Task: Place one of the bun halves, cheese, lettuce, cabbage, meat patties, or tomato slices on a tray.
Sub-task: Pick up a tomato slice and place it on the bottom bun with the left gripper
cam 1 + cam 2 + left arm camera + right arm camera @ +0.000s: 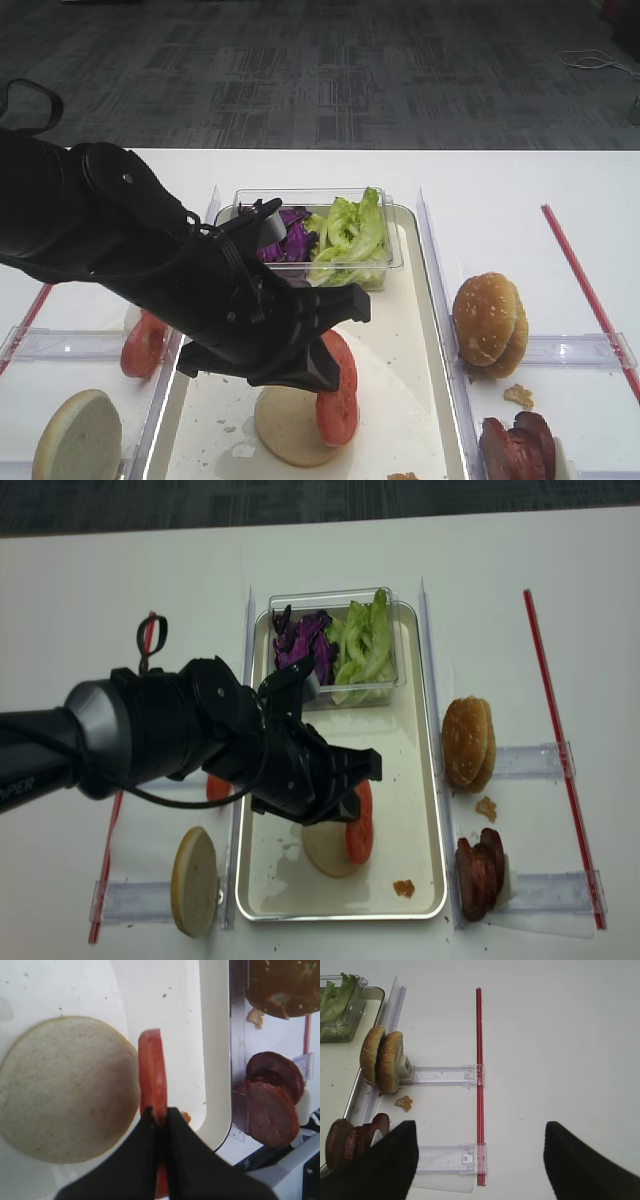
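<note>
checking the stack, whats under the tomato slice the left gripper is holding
Under the thin red tomato slice, pinched on edge by the left gripper, lie the pale round bun half and cream-white tray. Contact isn't visible.

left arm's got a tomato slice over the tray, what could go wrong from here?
1. The left gripper pinches the tomato slice on edge; released upright, it may roll or tip off the bun half instead of lying flat.
2. The slice hangs beside the bun's edge, so it could land half on the tray.
3. A thin edge grip could slip early.
</note>
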